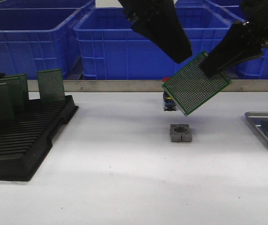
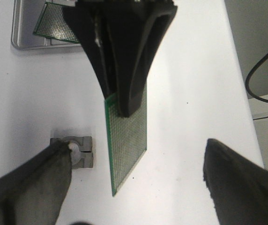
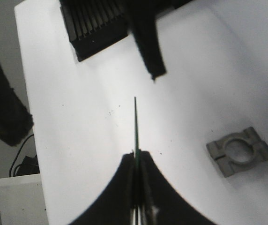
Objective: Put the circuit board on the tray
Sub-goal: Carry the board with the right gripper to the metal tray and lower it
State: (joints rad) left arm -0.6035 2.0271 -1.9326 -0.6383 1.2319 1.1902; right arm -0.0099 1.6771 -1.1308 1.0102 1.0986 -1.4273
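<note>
A green perforated circuit board [image 1: 196, 83] hangs tilted in the air above the table's middle, with my right gripper [image 1: 210, 69] shut on its upper right edge. In the right wrist view the board [image 3: 135, 124] shows edge-on between the closed fingers [image 3: 124, 187]. My left gripper [image 1: 181, 52] hovers just left of the board, apart from it, open with nothing held; its fingers [image 2: 35, 183] stand wide on either side of the board [image 2: 127, 150]. The grey metal tray [image 1: 258, 123] lies at the table's right edge, with another green board [image 2: 54, 26] in it.
A small grey metal block [image 1: 181, 133] sits on the table below the held board. A black slotted rack [image 1: 26, 140] with several upright boards stands at the left. Blue crates [image 1: 110, 42] line the back behind a metal rail.
</note>
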